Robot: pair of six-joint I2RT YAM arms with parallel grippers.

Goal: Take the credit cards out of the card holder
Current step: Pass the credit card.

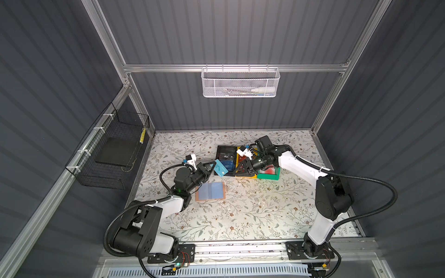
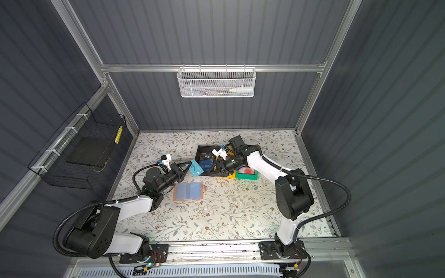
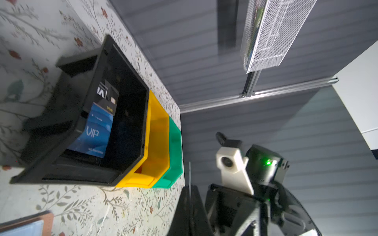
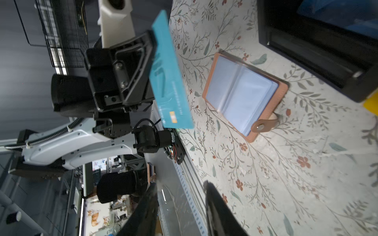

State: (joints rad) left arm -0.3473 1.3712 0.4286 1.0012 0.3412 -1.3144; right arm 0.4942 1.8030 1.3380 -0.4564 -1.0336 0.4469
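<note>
The card holder (image 1: pixel 210 191) (image 2: pixel 189 190) (image 4: pixel 241 92) lies open and flat on the floral table, its bluish sleeves facing up. My left gripper (image 1: pixel 213 166) (image 3: pixel 190 187) is shut on a teal credit card (image 1: pixel 220 170) (image 2: pixel 196 168) (image 4: pixel 169 77) and holds it in the air, beside the black bin's near left corner. In the left wrist view the card shows edge-on. My right gripper (image 1: pixel 237 171) (image 4: pixel 180 188) hovers open and empty just right of the card, over the bins' front edge. A black VIP card (image 1: pixel 225 156) (image 3: pixel 107 96) and a blue VIP card (image 1: pixel 227 164) (image 3: pixel 92 134) lie in the black bin.
The black bin (image 1: pixel 220 148) (image 3: pixel 126 67), a yellow bin (image 3: pixel 157 126) and a green bin (image 1: pixel 267 177) (image 3: pixel 176 143) stand side by side behind the card holder. Something red (image 1: pixel 268 170) lies in the green bin. The right arm covers most of the yellow bin in both top views.
</note>
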